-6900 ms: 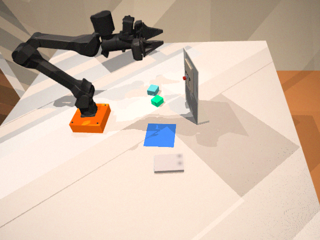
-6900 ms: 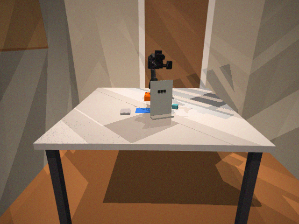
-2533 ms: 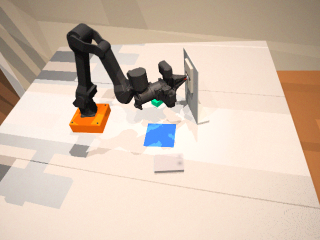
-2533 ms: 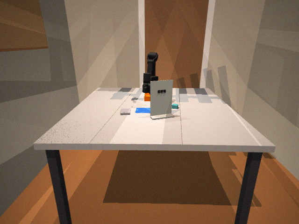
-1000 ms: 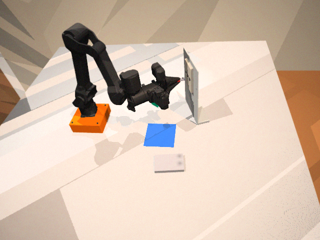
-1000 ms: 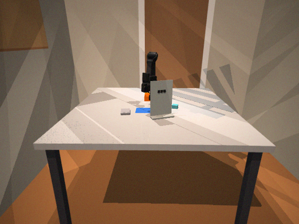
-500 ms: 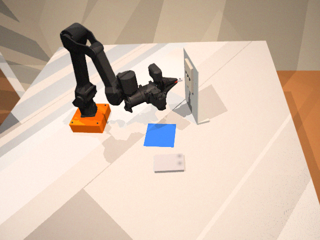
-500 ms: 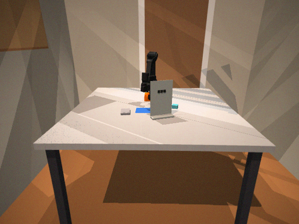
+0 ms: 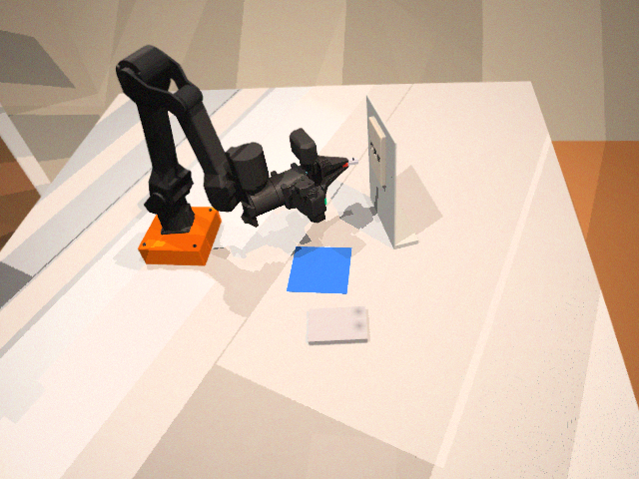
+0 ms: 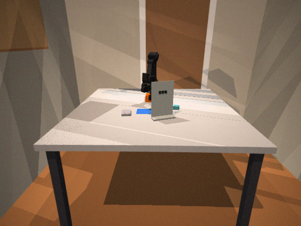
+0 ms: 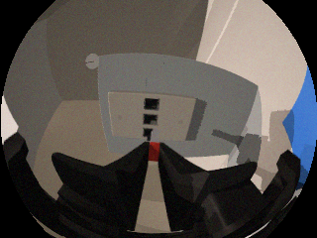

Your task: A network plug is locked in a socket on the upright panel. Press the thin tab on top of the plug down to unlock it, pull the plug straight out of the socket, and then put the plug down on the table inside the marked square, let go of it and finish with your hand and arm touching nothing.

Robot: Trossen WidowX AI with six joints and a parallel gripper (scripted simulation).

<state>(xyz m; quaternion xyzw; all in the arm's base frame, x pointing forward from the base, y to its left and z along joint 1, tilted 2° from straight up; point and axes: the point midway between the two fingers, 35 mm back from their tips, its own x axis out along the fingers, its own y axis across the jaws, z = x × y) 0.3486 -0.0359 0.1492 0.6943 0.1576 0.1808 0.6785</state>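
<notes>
black parallel-jaw gripper (image 9: 344, 165) is clamped on the small red-and-white network plug (image 9: 352, 162), long axis pointing at the upright grey panel (image 9: 387, 170), blue marked square (image 9: 319, 269) sits toward the desk's near edge

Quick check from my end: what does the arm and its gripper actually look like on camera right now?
The arm is matte black with blocky, rounded links, rising from an orange box-shaped base with dark screw dots. The gripper has two dark wedge-shaped fingers tapering to a point, and the small green bit showing by the wrist is a block on the table. No cables are visible.
</notes>
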